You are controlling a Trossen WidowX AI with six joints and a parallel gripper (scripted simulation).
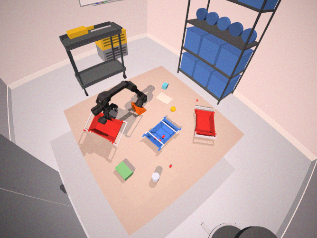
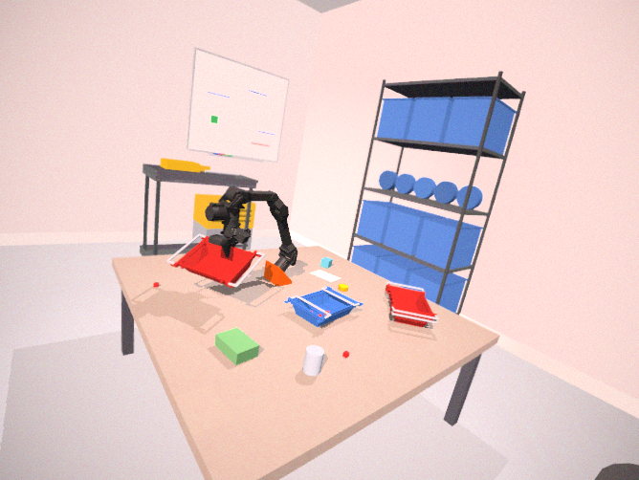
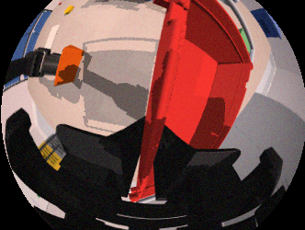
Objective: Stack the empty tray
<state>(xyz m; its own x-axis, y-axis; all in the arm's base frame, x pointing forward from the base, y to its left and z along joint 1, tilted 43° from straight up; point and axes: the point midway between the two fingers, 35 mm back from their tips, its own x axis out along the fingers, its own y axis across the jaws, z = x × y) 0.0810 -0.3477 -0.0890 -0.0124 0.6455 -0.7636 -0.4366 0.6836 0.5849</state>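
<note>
The blue tray (image 1: 163,129) (image 2: 333,305) stands on the table with several small red blocks (image 1: 163,136) inside. Its two white bars lie across its top, one nearer bar (image 1: 151,135) (image 2: 304,303) and one farther bar (image 1: 170,126) (image 2: 341,296). My gripper (image 1: 107,118) (image 2: 227,249) (image 3: 151,120) is shut on a long side wall of an empty red tray (image 1: 112,127) (image 2: 216,265) (image 3: 197,69). That tray is in the air left of the blue tray, somewhat tilted, its bars swung outward. The fingers partly hide the gripped wall.
Another red tray (image 1: 205,123) (image 2: 410,304) stands at the right. An orange wedge (image 1: 138,109) (image 2: 275,274) (image 3: 70,64) is by the arm's base. A green block (image 1: 124,170) (image 2: 236,344) and white cylinder (image 1: 155,177) (image 2: 313,360) stand in front; a yellow disc (image 1: 173,108) and cyan cube (image 1: 164,86) lie behind.
</note>
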